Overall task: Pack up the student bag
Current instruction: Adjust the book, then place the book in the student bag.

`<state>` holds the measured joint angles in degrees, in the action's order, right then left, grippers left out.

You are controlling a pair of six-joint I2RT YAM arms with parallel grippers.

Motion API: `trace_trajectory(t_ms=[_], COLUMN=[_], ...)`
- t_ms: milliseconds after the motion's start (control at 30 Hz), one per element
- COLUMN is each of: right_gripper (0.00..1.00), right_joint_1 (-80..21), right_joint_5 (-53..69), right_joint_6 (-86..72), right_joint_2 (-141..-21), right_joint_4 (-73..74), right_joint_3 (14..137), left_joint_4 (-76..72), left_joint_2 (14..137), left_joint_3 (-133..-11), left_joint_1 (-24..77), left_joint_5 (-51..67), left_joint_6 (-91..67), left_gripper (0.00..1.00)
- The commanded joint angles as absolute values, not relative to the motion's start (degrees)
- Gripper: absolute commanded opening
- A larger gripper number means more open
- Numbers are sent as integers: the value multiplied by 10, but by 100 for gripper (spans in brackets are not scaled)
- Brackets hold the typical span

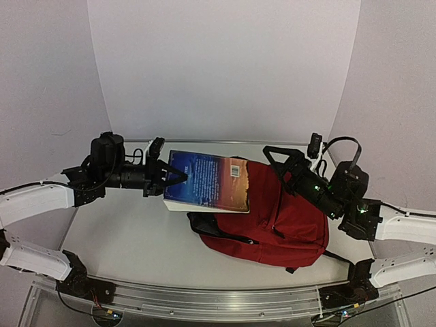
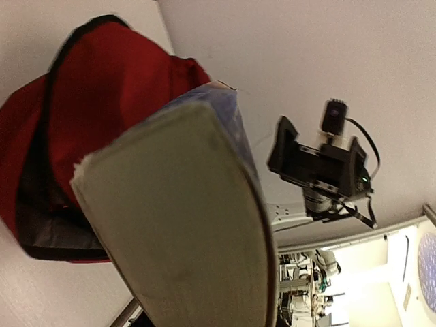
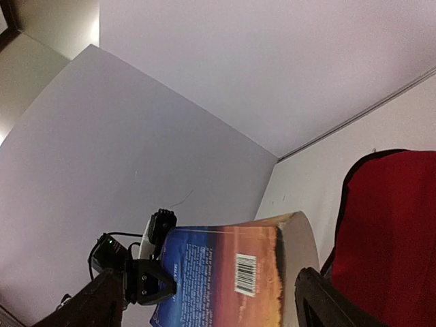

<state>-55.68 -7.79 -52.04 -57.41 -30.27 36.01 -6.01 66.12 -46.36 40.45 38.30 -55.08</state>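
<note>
- Here, in the top external view, the left end effector [image 1: 172, 176] is clenched on the left edge of a paperback book [image 1: 208, 178]. It holds the book off the desk [image 1: 129, 238], and the book's right end reaches over the student bag [image 1: 279, 221]. The bag lies flat at centre-right. The right end effector [image 1: 276, 162] hovers just beside the book's right edge, released and gripping nothing.
- The step in hand looks like loading the book. The next move likely calls for the free arm to lift the bag's black-edged mouth, so the book can slide in edge-first.
- From the left wrist, the book's [image 2: 184, 225] page block fills the frame, matte, off-white and slightly rough. Behind it is the bag's [image 2: 102, 88] soft, slumped red fabric, with grey lining at the opening. The right end effector [image 2: 319, 153] stands apart with its jaws spread.
- From the right wrist, its own fingers [image 3: 102, 303] are wide apart at the frame's bottom. The glossy blue-and-orange cover carries a barcode [image 3: 245, 272], and the bag [image 3: 395, 225] bulges at the right.
</note>
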Motion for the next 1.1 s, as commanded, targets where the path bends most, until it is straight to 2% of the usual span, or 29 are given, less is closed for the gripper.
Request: trace_trajectory(t_ms=[0, 200, 400, 767, 1067], right_gripper=[97, 98, 98, 98, 97], right_joint_1=[-557, -575, -649, -675, -676], right_joint_5=[-143, -192, -335, -417, -490], right_joint_6=[-433, -375, -358, -358, -391], right_joint_2=[-588, -708, -859, -1131, -1263], right_joint_4=[-158, 24, 144, 304, 452], right_joint_3=[432, 552, 670, 886, 1024], left_joint_4=[15, 136, 272, 260, 263], left_joint_2=[619, 591, 578, 589, 587], left_joint_3=[-492, -519, -550, -513, -513], left_joint_1=[331, 242, 162, 144, 143], left_joint_5=[319, 309, 235, 258, 272], left_joint_6=[-534, -489, -434, -440, -431], left_gripper=[0, 0, 0, 0, 0])
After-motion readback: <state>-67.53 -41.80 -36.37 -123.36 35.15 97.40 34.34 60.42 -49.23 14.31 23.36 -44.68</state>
